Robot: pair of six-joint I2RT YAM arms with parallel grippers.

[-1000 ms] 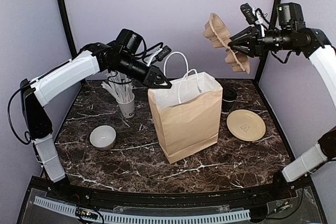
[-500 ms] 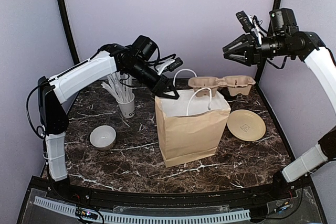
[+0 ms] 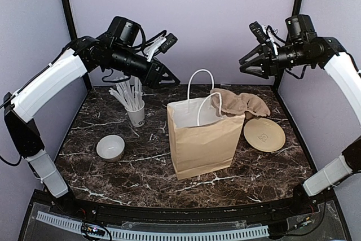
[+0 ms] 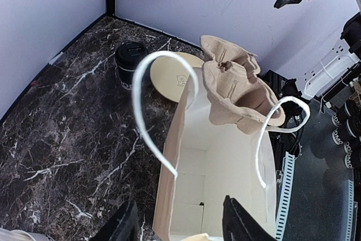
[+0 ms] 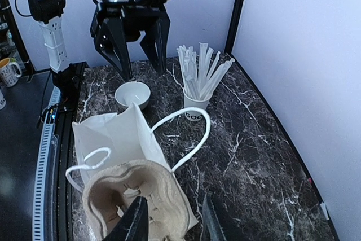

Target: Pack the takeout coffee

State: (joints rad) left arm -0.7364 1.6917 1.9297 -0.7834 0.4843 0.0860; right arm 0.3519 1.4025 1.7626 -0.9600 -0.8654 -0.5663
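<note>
The coffee point(image 4: 131, 63), lid on, stands on the table point(image 3: 141, 167) near the far edge, just beside the plate point(image 3: 264, 134) and outside the bag point(image 3: 203, 139). The bag stands upright mid-table, mouth open, with a pulp cup tray point(image 3: 240, 103) lying tilted across its right rim. The left gripper point(image 3: 165, 82) hangs above the table's far-left part, jaws apart, holding nothing. The right gripper point(image 3: 242, 67) hovers above the far-right corner, jaws partly apart, also empty.
</note>
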